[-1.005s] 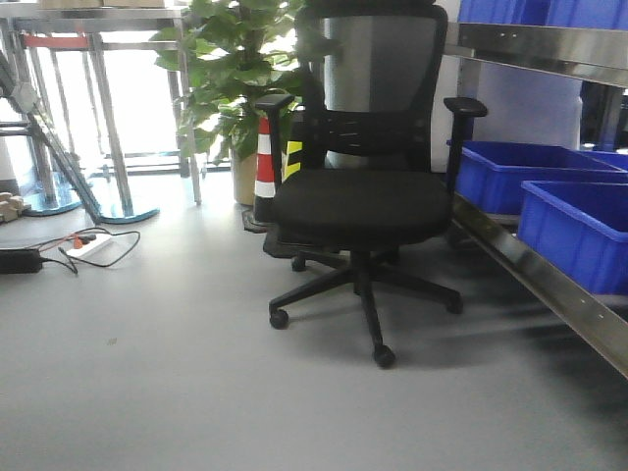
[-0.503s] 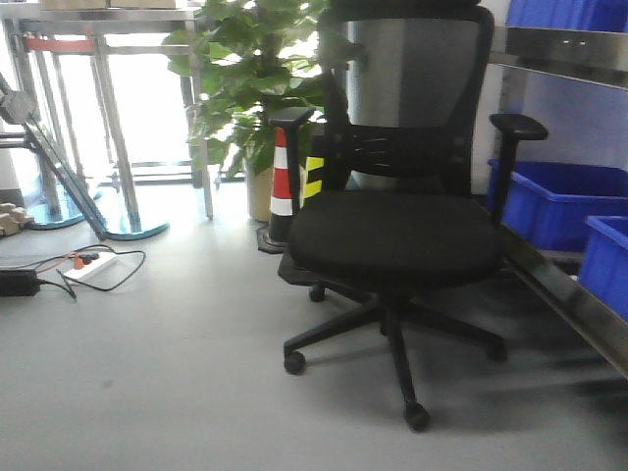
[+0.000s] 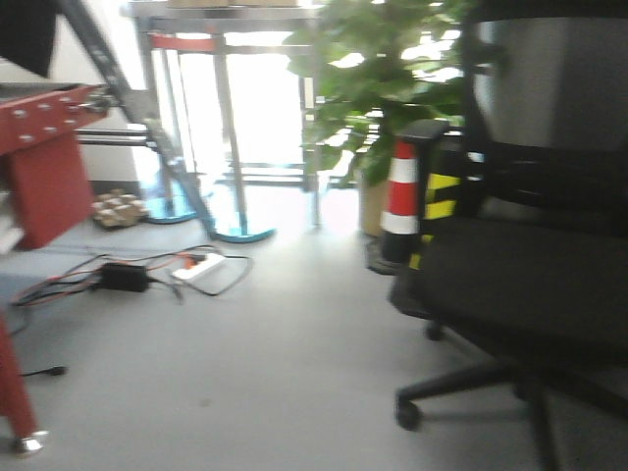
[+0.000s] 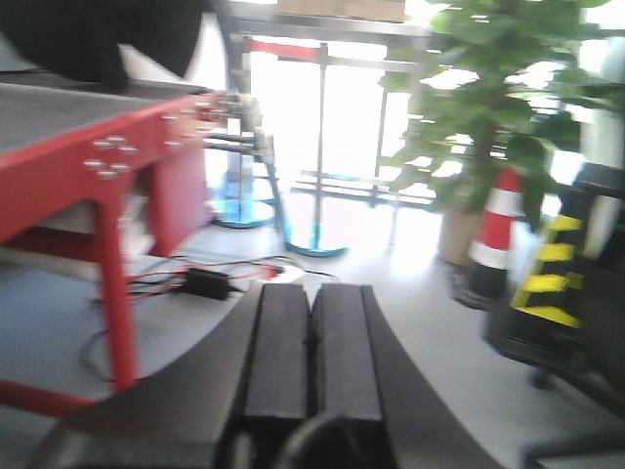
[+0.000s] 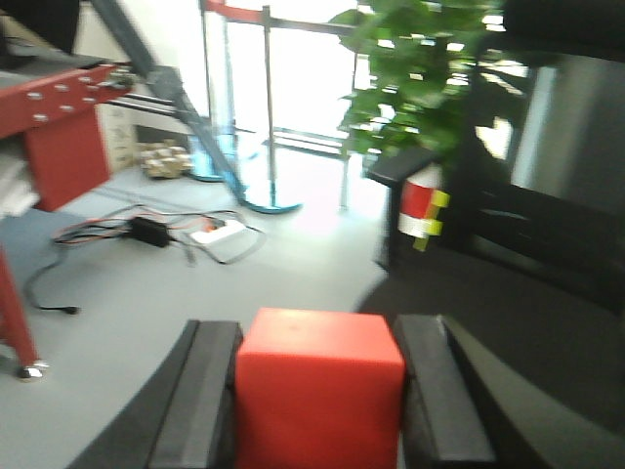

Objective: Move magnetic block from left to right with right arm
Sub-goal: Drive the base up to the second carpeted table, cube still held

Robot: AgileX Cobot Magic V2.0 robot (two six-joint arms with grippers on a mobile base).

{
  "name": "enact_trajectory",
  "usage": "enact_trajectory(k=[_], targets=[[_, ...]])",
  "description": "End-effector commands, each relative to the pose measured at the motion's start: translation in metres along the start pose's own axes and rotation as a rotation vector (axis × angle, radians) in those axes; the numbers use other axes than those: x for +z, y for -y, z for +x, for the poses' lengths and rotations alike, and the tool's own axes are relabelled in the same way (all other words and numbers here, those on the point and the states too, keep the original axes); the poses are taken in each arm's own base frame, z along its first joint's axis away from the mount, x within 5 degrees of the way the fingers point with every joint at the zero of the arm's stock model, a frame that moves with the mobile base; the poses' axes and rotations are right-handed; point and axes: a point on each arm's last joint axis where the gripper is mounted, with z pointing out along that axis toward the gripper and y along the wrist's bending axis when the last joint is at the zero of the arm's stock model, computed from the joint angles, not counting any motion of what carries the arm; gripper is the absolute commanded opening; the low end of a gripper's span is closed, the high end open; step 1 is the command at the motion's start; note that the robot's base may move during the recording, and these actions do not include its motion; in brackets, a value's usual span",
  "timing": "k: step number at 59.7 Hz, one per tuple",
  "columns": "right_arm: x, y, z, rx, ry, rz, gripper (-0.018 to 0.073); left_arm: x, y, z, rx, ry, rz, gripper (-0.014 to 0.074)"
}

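The magnetic block [image 5: 317,391], a bright-red cube, fills the bottom of the right wrist view. My right gripper [image 5: 317,328] is shut on it, one black finger [image 5: 207,391] against each side. The block is held in the air above the grey floor, and its lower part is cut off by the frame. In the left wrist view my left gripper [image 4: 311,289] is shut, its two black pads pressed together with nothing between them. Neither gripper shows in the front view.
A black office chair [image 3: 520,275] stands close at the right. Behind it are an orange-and-white cone [image 3: 400,196] and a potted plant [image 3: 392,88]. A red table [image 3: 39,167] juts in at the left. Cables and a power strip [image 3: 201,267] lie on the floor.
The front view has swung left: the chair slid to the right edge and looms closer. The red table has come into view at the left, and the blue bins have gone out of view.
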Motion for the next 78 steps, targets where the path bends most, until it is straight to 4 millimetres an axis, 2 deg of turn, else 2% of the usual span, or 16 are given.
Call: enact_trajectory(k=[1, 78], targets=[[-0.0007, -0.0012, -0.0158, -0.024, 0.100, -0.008, 0.0139, -0.0011, 0.0001, -0.0057, -0.004, 0.093, 0.002, -0.0116], [-0.0007, -0.0012, -0.0157, -0.024, 0.099, -0.008, 0.0139, -0.0011, 0.0001, -0.0057, -0.004, 0.093, 0.002, -0.0116]])
